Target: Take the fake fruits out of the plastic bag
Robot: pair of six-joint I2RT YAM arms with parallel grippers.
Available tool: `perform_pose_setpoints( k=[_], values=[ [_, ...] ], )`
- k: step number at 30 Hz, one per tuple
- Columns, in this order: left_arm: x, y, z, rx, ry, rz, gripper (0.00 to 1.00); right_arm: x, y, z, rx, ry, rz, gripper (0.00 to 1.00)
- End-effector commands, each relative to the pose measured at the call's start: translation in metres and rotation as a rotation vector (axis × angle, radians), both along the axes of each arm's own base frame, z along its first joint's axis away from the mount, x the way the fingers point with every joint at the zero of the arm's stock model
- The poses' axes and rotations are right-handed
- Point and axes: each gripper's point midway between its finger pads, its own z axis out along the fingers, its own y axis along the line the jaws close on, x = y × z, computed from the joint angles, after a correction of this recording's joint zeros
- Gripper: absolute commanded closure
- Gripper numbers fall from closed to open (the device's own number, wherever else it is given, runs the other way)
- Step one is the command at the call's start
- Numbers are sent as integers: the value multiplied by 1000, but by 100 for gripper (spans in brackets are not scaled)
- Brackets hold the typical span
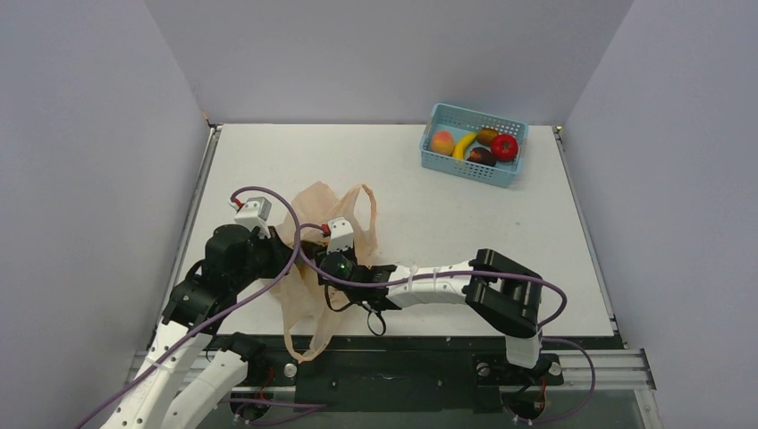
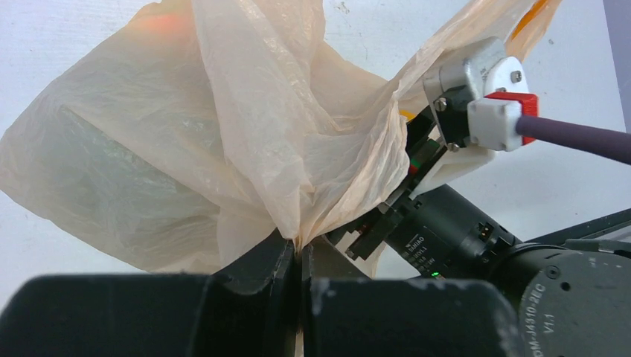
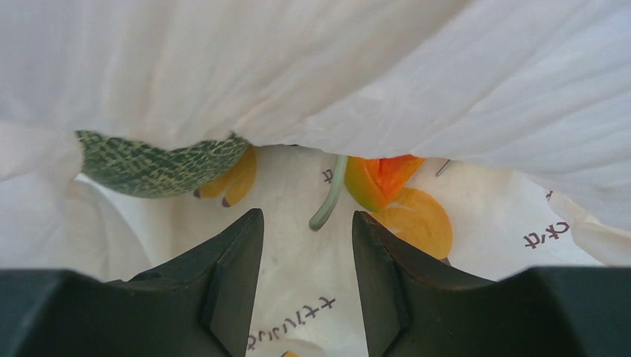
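The pale-orange plastic bag (image 1: 315, 201) lies crumpled at the near left of the table. My left gripper (image 2: 300, 249) is shut on a gathered fold of the bag (image 2: 186, 134). My right gripper (image 3: 307, 219) is inside the bag (image 3: 298, 67), open, with nothing between its fingers. Ahead of its fingertips lie fake fruits: a green netted melon (image 3: 160, 167) at the upper left, yellow banana tips (image 3: 231, 182) beside it, and a red-yellow mango (image 3: 379, 178) at the right. A pale green stem (image 3: 331, 193) hangs just beyond the fingertips. From above, the fruits in the bag are hidden.
A light-blue basket (image 1: 471, 172) stands at the far right of the table with several fruits in it, among them a banana (image 1: 464, 144) and a red round fruit (image 1: 505, 147). Grey walls close in the table on three sides.
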Motion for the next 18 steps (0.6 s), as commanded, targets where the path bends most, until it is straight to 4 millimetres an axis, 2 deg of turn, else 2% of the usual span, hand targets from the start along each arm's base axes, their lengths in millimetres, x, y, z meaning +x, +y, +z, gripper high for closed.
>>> perform_pose_setpoints(
  k=[1, 5, 10, 16, 18],
  values=[
    [3, -5, 10, -22, -36, -14, 100, 23, 5, 17, 47, -55, -96, 57],
    [3, -5, 10, -22, -37, -18, 100, 32, 1, 14, 23, -82, -143, 58],
    [3, -5, 10, -22, -38, -17, 100, 39, 10, 8, -9, -98, -121, 69],
    [3, -6, 10, -23, -37, -18, 100, 43, 12, 4, -23, -103, -117, 70],
    [3, -6, 10, -22, -37, -19, 100, 45, 11, 4, -22, -102, -117, 74]
  ],
)
